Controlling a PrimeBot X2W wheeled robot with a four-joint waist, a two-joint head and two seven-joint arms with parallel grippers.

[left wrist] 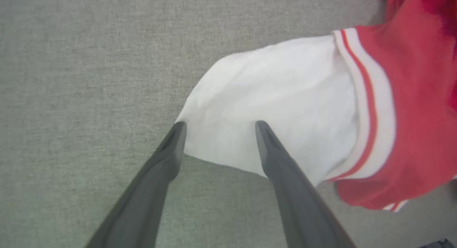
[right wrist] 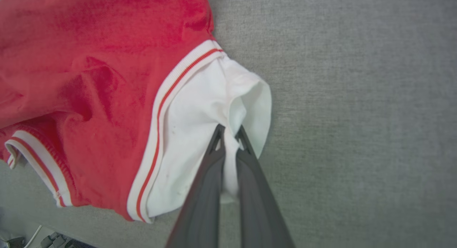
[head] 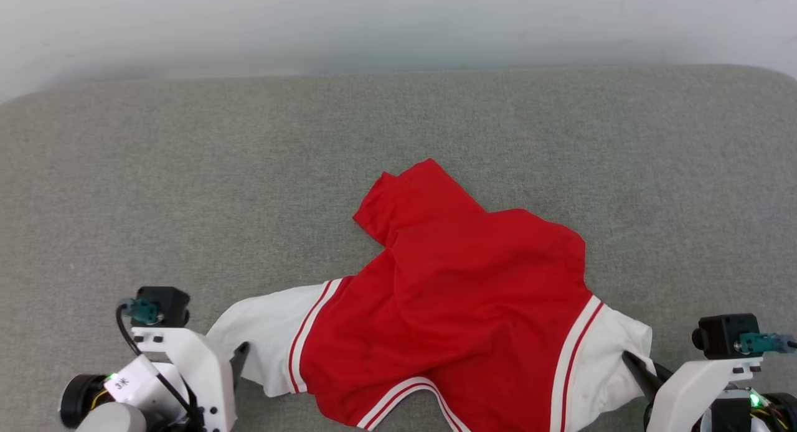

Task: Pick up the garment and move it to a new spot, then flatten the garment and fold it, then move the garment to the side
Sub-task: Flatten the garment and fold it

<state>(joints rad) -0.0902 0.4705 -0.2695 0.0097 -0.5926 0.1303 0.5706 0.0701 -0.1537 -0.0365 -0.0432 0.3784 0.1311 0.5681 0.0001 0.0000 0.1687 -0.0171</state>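
Red garment (head: 461, 295) lies rumpled on grey fabric surface (head: 187, 170), close to the robot, between both arms. Body bunched, far end skewed, no lettering showing. Right gripper (right wrist: 229, 129) jaws pinched almost together on cuff of right-side sleeve (right wrist: 200, 126). Left gripper (left wrist: 220, 124) jaws spread wide, tips at edge of left-side sleeve (left wrist: 271, 94), holding nothing. Judged: flattening barely begun; fold and move aside not done. Relocation step: cannot tell.
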